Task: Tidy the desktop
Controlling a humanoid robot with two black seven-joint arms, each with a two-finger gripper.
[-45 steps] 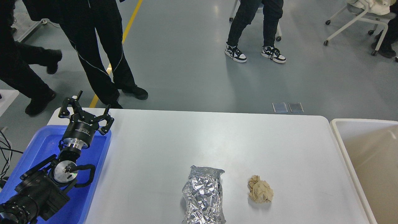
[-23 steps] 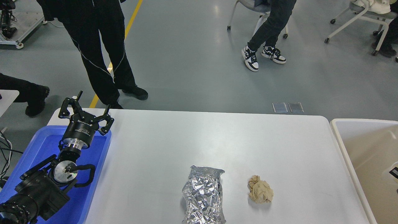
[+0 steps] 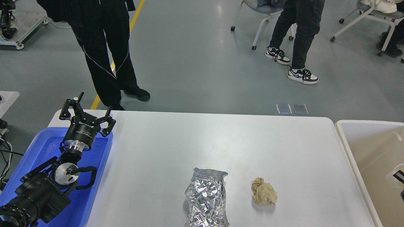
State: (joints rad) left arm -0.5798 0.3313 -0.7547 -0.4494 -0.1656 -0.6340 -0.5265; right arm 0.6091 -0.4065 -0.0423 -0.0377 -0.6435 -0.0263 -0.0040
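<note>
The white desktop (image 3: 221, 142) holds a crumpled silver foil pack (image 3: 207, 198) near its front middle and a crumpled brown paper ball (image 3: 264, 196) to the right of it. My left gripper (image 3: 94, 103) is open and empty, held above the far end of the blue tray (image 3: 38, 151), well left of both items. At the right edge, a small dark and white part (image 3: 399, 176) shows over the beige bin (image 3: 372, 148); it seems to be the tip of my right arm, and its fingers cannot be told apart.
The blue tray lies at the desktop's left end and the beige white-rimmed bin stands at its right end. A person in black (image 3: 104, 47) stands just beyond the far left corner. Another person (image 3: 300, 37) and wheeled chairs are further back.
My left arm has not moved. The small part at the right edge has come into view over the beige bin. The person in sneakers behind the table has moved to the right.
</note>
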